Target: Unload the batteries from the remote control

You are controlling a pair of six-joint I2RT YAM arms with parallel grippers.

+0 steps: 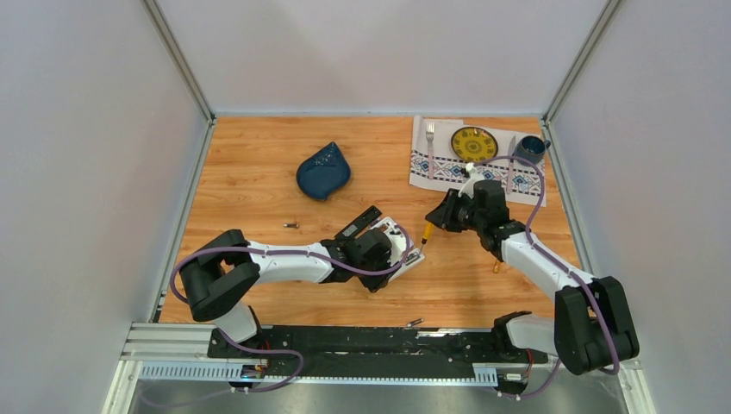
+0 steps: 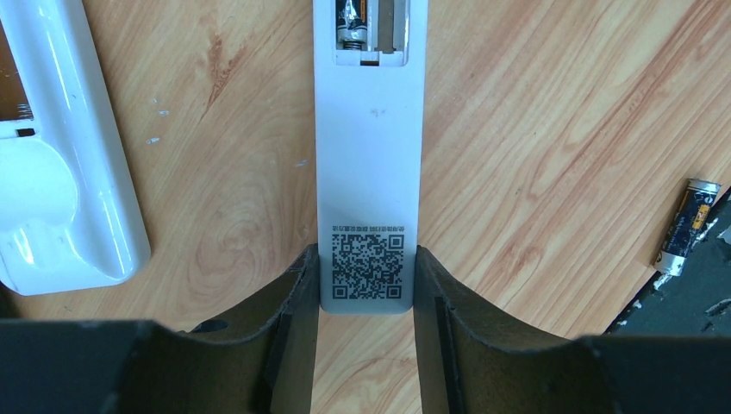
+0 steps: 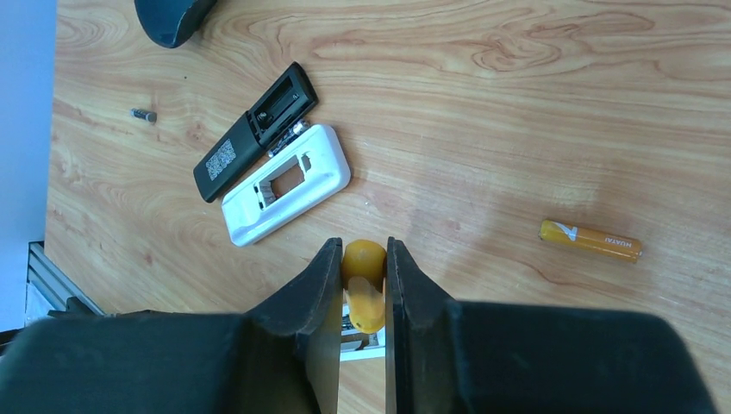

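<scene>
Left gripper (image 2: 366, 267) clamped the remote (image 2: 371, 155); right gripper (image 3: 362, 259) pinched the screwdriver (image 3: 366, 302). Battery (image 2: 355, 15) judged light, slick, spring-held: lever its end.

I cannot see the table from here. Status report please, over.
Left gripper shut on slim white remote, one battery visible in its open bay. Right gripper shut on orange screwdriver. Orange battery loose on table; nothing covers the bay.
</scene>
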